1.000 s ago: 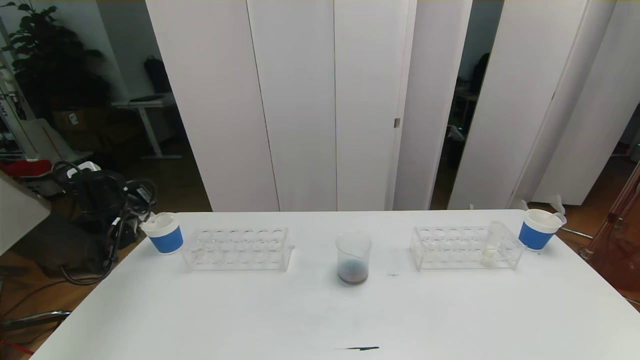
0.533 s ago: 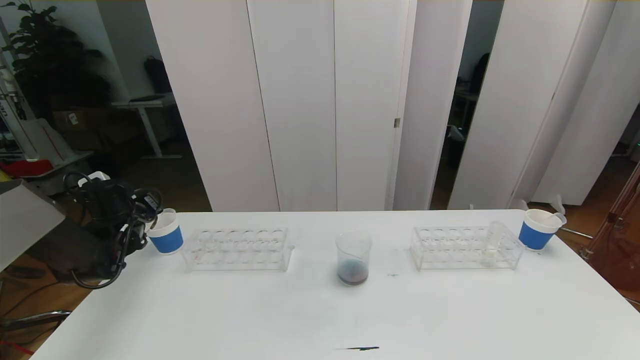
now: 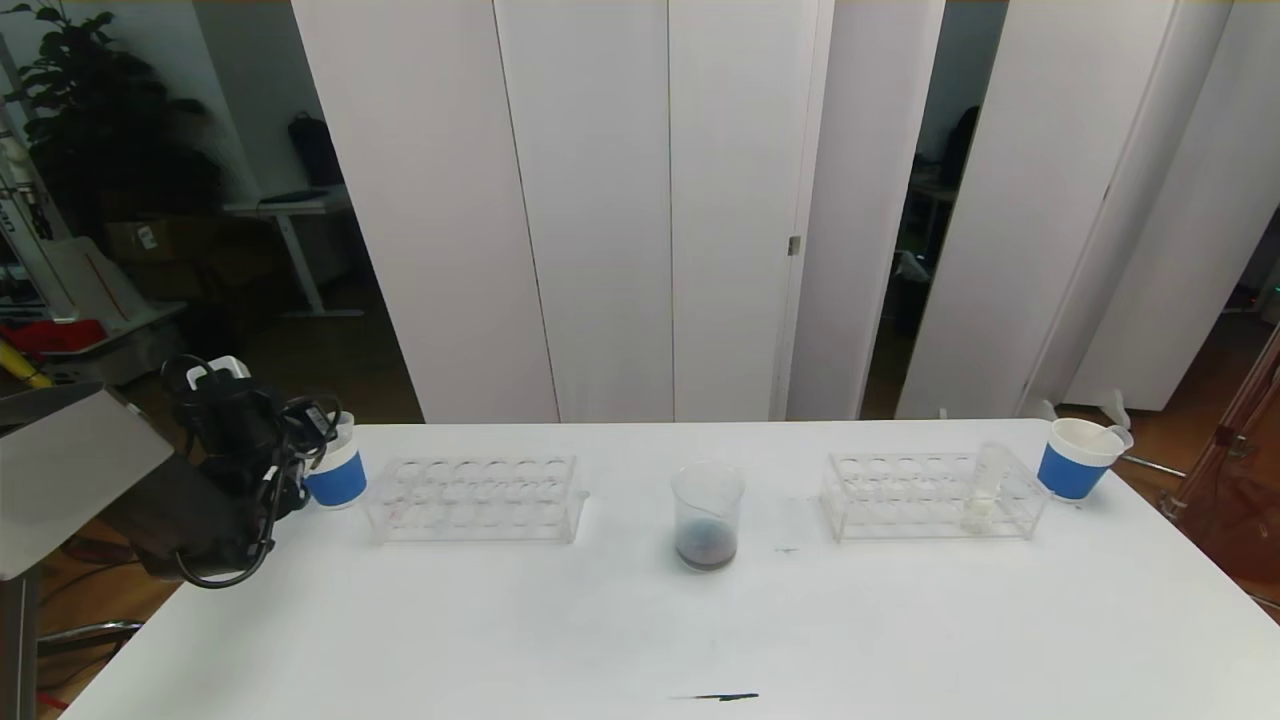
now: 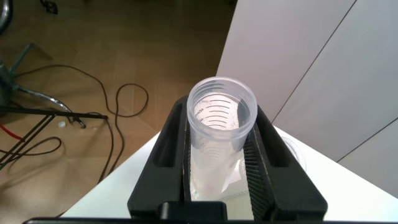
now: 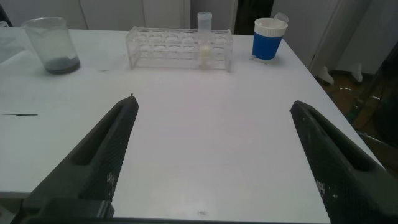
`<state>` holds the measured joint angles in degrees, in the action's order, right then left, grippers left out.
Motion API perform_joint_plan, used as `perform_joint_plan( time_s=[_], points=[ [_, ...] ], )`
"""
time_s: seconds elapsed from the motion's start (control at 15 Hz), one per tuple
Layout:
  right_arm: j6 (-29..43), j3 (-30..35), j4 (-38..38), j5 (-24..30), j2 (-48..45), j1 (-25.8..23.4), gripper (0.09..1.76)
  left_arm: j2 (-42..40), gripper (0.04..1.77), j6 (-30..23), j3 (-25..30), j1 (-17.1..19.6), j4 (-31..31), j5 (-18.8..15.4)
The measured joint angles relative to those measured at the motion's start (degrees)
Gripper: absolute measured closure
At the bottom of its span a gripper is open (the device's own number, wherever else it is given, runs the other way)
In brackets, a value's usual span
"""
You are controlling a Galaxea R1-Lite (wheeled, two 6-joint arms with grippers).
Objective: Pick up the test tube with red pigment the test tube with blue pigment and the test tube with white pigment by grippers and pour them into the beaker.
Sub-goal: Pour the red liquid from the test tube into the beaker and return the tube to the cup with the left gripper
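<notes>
Bench: white, carrying everything listed; the beaker is taken as the landmark.
Left rack: clear, set to the left of the beaker, no tubes seen in it.
Right rack: clear, set to the right of the beaker.
Left claw: held at the bench's left edge, far left of the beaker, just beside the left cup; clamped tight on a clear, empty-looking tube with graduation marks, its open mouth facing the wrist camera.
Right claw: held low over the near right part of the bench, right of the beaker; fingers spread wide, nothing gripped.
Beaker: upright near the bench's middle, a dark liquid at its bottom.
Left cup: white with blue band, beyond the left rack.
Right cup: same kind, beyond the right rack.
White tube: upright in the right rack's end farthest from the beaker, cream-white liquid at its base.
</notes>
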<state>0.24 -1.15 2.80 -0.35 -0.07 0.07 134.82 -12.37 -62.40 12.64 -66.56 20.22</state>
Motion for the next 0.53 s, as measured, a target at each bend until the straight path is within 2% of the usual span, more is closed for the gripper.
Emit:
perform_joint_plan(
  time_s=[0.53],
  points=[
    [0.0, 0.0, 0.0, 0.0, 0.0, 0.0, 0.10, 2.2, 1.23, 2.9, 0.1, -0.6, -2.5, 0.0]
  ],
)
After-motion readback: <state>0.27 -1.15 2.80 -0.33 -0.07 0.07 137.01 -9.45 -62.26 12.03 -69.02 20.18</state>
